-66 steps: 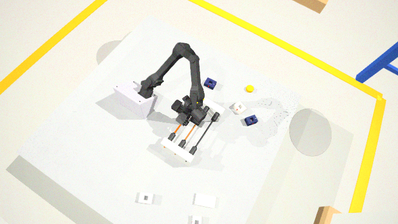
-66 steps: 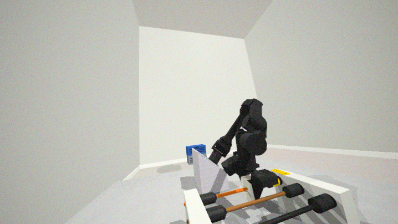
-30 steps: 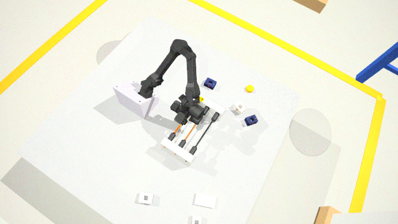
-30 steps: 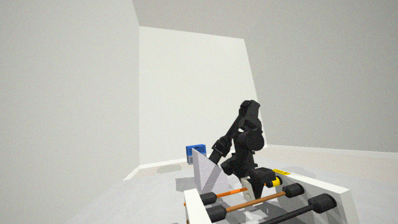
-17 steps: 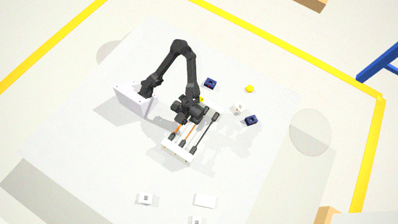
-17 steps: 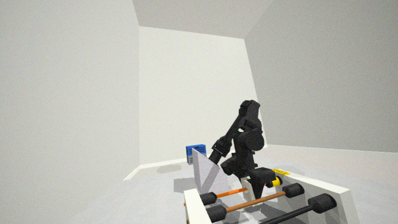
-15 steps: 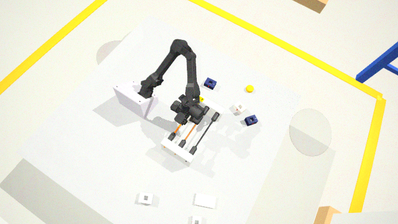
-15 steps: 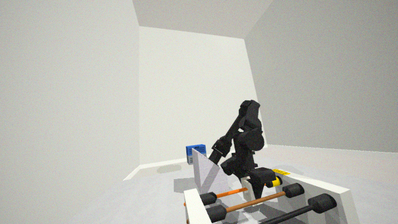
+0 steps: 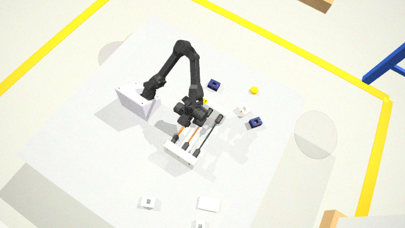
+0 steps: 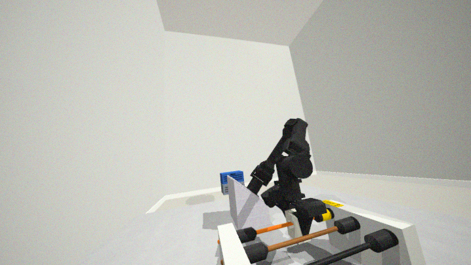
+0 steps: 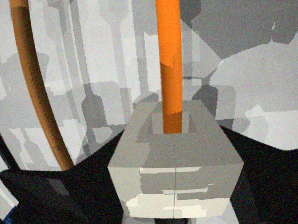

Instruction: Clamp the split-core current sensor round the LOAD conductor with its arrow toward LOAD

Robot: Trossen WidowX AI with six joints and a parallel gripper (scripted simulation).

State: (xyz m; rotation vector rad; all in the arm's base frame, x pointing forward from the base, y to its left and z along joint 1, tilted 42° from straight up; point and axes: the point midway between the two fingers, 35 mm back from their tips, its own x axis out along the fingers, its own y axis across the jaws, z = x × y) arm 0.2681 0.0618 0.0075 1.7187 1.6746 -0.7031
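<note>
The pale grey-beige sensor (image 10: 288,216) (image 11: 175,150) surrounds the orange conductor (image 9: 181,130) (image 10: 273,227) (image 11: 169,50). Its halves meet at a thin seam in the wrist view. Whether the latch is caught cannot be told, and no arrow shows. My gripper (image 9: 193,122) (image 10: 298,224) (image 11: 168,128) is slightly open, its black fingers on either side of the sensor, very close to it. A yellow label (image 9: 205,100) (image 10: 333,203), its text unreadable, is on the far end block; a yellow band (image 10: 327,215) is at the orange conductor's far end.
A copper conductor (image 9: 193,134) (image 10: 302,237) (image 11: 32,65) and a black conductor (image 9: 208,137) (image 10: 342,254) run beside the orange one, between white end blocks (image 9: 181,153) (image 10: 372,216). Two blue blocks (image 9: 214,84) (image 9: 255,122), a cream block (image 9: 244,108) and a yellow disc (image 9: 254,90) stand beyond.
</note>
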